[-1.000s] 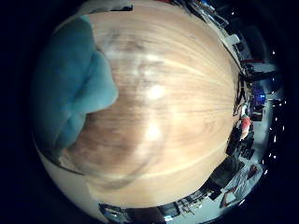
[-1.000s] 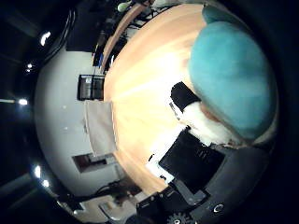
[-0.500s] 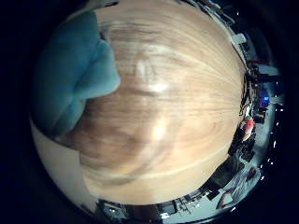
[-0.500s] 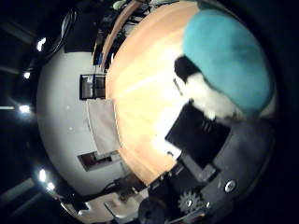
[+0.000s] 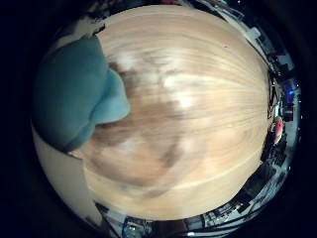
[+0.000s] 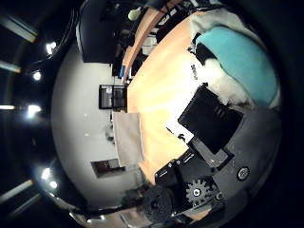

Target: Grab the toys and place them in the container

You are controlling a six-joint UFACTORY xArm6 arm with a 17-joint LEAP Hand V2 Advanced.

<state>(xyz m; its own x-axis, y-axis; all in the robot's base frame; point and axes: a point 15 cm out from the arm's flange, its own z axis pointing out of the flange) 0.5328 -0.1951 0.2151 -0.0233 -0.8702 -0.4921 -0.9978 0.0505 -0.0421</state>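
Note:
A teal plush toy fills one side of the right little finger side palm view, close to the palm, over the wooden table. In the right thumb side palm view the same toy shows a white and black patch and lies against my hand, whose black fingers curl beside it. The toy casts a soft shadow on the table beneath it.
The wooden table top reaches out to its edge. Beyond it are a white wall, dark shelving and ceiling lights. Dark room clutter lies past the table's far rim.
The camera has tilted and drawn away from the table. The teal toy has kept its place against the palm while the table and room shifted behind it.

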